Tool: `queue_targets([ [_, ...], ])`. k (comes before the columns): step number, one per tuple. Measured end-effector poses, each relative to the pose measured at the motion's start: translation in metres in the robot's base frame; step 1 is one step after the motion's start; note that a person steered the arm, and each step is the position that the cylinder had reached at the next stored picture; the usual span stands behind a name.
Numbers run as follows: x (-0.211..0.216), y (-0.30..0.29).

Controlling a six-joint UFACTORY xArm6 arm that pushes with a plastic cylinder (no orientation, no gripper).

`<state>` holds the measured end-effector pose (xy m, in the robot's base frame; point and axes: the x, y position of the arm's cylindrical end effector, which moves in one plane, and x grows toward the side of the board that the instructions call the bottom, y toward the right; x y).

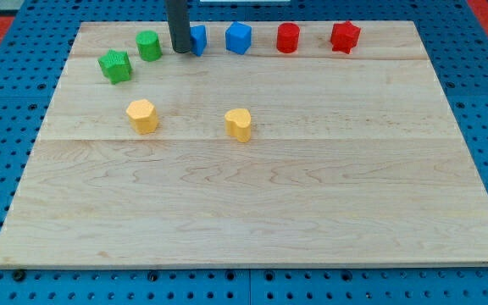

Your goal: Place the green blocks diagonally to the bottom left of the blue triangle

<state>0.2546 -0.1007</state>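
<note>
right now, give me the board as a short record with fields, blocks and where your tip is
board: wooden board on a blue pegboard
my tip: near the view's top left, right beside the blue triangle, partly covering it
green blocks: green cylinder left of my tip; green star lower left of the cylinder
other blue: blue cube
red: red cylinder, red star, top right
yellow: yellow hexagon, yellow heart, mid board

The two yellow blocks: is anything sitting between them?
No. In the camera view, only bare wooden board lies between the left yellow block and the right yellow block.
</note>
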Motion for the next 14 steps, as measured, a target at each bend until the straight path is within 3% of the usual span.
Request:
queue_targets([
  [2, -0.018, -0.006],
  [4, -0.018, -0.061],
  [11, -0.028, -0.067],
  [14, 0.007, -0.079],
])
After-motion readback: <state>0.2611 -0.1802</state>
